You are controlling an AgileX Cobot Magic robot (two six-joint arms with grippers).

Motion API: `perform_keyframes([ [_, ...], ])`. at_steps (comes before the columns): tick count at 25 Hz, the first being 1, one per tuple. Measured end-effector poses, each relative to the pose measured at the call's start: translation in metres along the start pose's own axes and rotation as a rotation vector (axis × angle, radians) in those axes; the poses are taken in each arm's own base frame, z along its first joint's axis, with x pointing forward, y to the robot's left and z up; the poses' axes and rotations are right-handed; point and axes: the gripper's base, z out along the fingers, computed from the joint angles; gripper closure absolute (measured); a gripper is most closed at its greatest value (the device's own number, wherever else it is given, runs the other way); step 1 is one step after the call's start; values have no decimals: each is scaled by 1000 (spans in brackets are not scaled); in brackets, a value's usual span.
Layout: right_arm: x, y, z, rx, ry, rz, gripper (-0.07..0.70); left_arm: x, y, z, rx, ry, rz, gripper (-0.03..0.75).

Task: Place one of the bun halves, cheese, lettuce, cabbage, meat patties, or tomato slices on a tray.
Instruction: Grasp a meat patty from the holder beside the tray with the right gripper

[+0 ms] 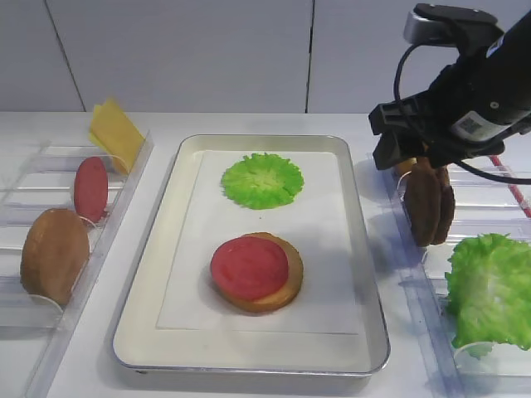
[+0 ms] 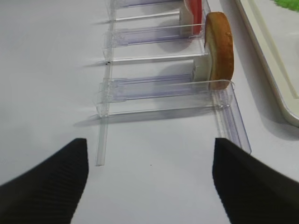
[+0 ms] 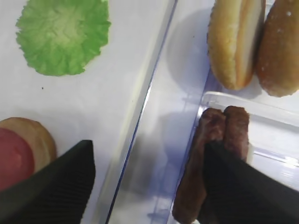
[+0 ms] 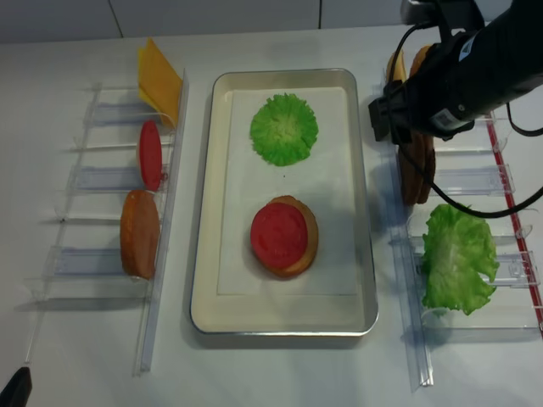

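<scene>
Meat patties [image 3: 212, 163] against right claw's [image 3: 147, 179] open finger

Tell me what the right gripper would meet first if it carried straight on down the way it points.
Most likely the meat patties standing on edge in the right rack: the right gripper has its open jaws astride them, one finger already alongside. Depth is unclear.

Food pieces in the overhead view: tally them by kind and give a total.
Bun halves: 4
Tomato slices: 2
Meat patties: 2
Lettuce leaves: 2
Cheese stack: 1
Total: 11
</scene>
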Motion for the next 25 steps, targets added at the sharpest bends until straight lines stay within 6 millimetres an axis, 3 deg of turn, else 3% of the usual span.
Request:
perform_keyframes([
  [25, -3, -4, 13, 34, 7, 54, 105, 0, 0, 0, 1, 0, 1, 715],
])
